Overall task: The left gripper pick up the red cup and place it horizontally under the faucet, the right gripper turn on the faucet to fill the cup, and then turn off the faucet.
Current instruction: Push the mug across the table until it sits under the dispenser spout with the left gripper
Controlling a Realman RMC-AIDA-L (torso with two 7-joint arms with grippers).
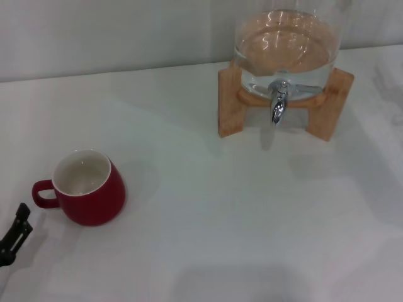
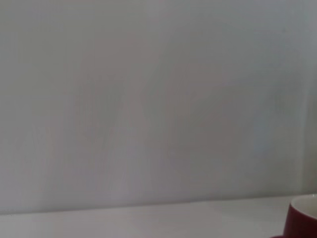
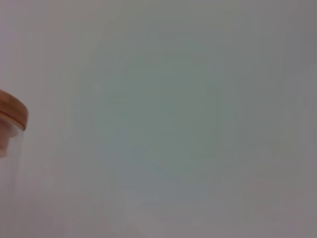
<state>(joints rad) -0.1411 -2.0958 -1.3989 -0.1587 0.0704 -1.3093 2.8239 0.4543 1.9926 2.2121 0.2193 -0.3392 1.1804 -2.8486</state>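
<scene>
The cup (image 1: 88, 187) is sat upright on the white desk (image 1: 220, 220) toward the near left side, white inside and looking empty, with its little loop handle pointed left. Just beside that handle, at the lower left edge of the head view, a bit of the left gripper (image 1: 14, 236) can be seen: only a black finger poking in, close to the cup but not touching it, and whether the fingers are wide or narrow can't be told from that sliver. In the left wrist view only a corner of the cup (image 2: 303, 218) is caught at the frame edge, with the desk and a plain wall behind it. The faucet (image 1: 278, 104) is way over at the far right of the desk, well apart from the cup, a shiny chrome spout hanging off the front of a glass dispenser (image 1: 286, 44) that's got water in it and is propped on a wooden stand (image 1: 230, 100). The right gripper isn't seen anywhere; in the right wrist view just a wooden lid (image 3: 12, 114) on the glass is caught against a blank wall.
</scene>
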